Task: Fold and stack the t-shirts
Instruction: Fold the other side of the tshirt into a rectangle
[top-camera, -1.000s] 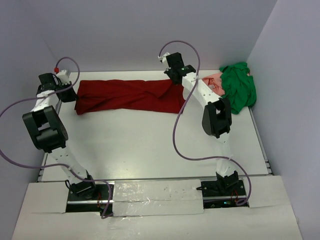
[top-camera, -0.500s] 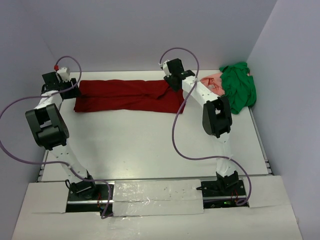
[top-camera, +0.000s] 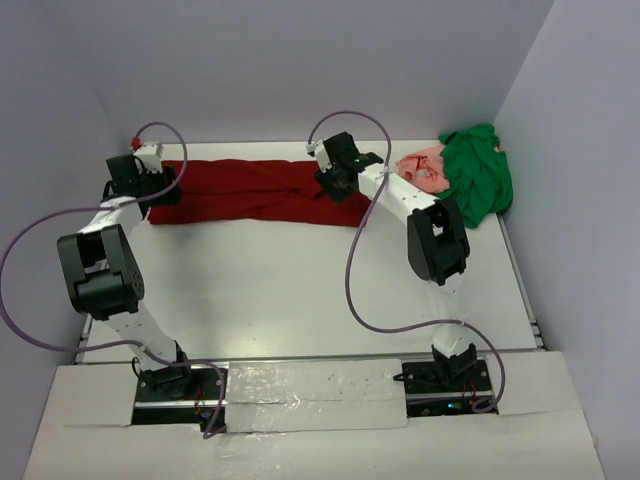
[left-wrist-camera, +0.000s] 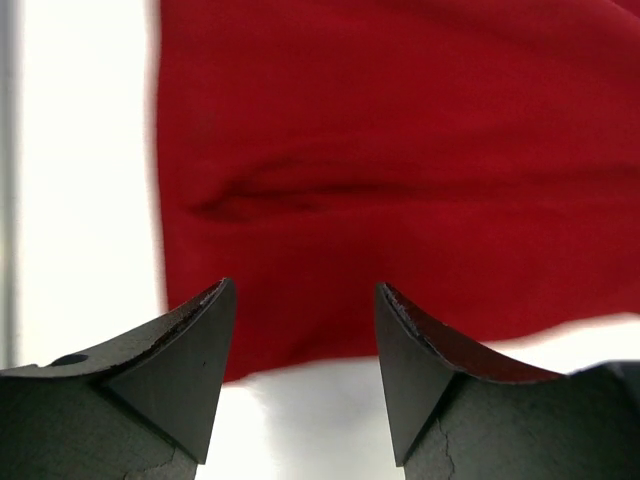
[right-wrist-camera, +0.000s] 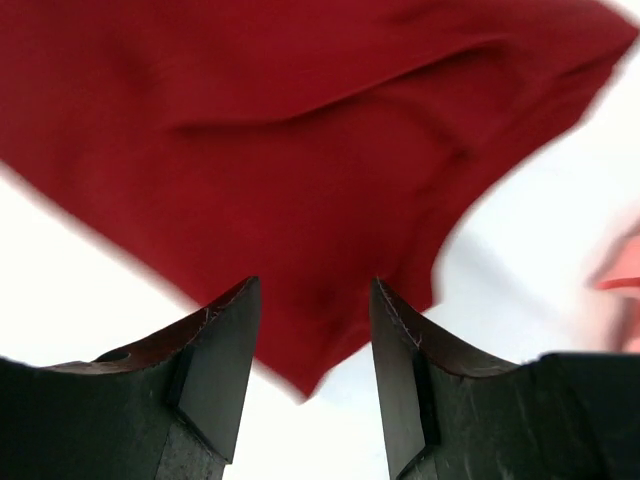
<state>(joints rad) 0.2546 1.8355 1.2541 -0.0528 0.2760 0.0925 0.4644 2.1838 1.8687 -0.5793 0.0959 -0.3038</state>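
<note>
Three: maroon t-shirt (top-camera: 250, 190), green t-shirt (top-camera: 480, 180), pink t-shirt (top-camera: 422, 168).

The right gripper (right-wrist-camera: 312, 292) hangs with jaws apart over the maroon t-shirt (right-wrist-camera: 300, 150), at its pointed corner. Right of that shirt, across white table (right-wrist-camera: 520, 270), a blurred salmon-pink cloth (right-wrist-camera: 622, 270) shows.

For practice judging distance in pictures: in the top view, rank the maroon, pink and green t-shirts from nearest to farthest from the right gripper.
1. The maroon t-shirt: the right gripper is over its right end.
2. The pink t-shirt: to the gripper's right, partly under the green one.
3. The green t-shirt: far right, by the wall.
</note>
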